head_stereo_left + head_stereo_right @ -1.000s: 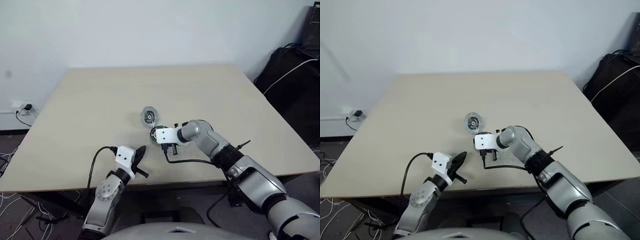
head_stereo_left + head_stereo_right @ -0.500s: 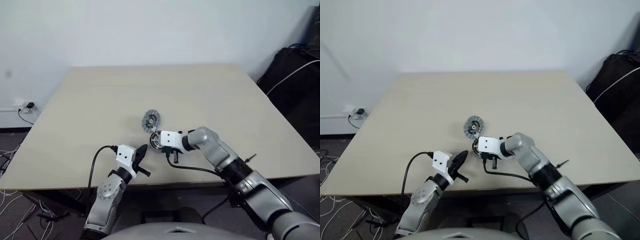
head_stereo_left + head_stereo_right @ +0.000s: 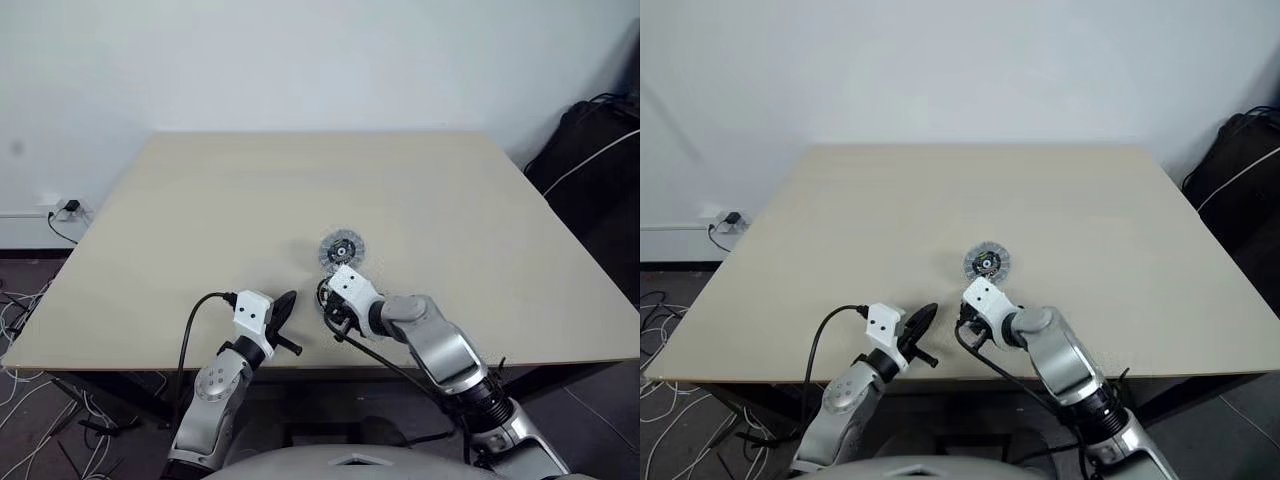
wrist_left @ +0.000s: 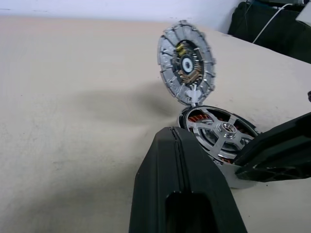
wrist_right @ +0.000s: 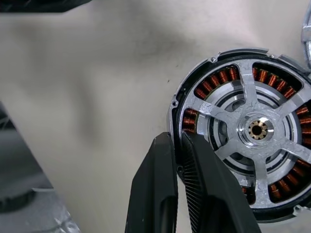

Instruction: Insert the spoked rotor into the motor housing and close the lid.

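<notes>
Item: motor assembly, sitting on the table (image 3: 200, 200) near its front edge, lid not yet closed. The housing (image 5: 221, 77) is lying flat with its copper windings showing. The rotor (image 5: 257, 129), reading here as a silver spoked wheel with a brass-coloured hub, is lying inside the ring of windings and looking seated, though whether it is fully down cannot be told. The lid (image 4: 186, 63) is standing nearly upright with its lower edge meeting the housing's far rim; whether it is joined there cannot be told. The right gripper (image 5: 176, 141) is pinching the housing's near rim, its fingers almost together, one outside the wall and one over the windings. The left gripper (image 4: 171, 132) is hovering just beside the housing, fingers pressed together and carrying nothing. Hazards, as judged: the finger over the windings is lying in the lid's path, so a closing lid is likely to land on it and jam partway. The thin edge pinch is giving little hold, so any pull may be tilting or dragging the housing and unseating the rotor. The upright lid is looking poorly balanced, so a nudge may be dropping it askew.
</notes>
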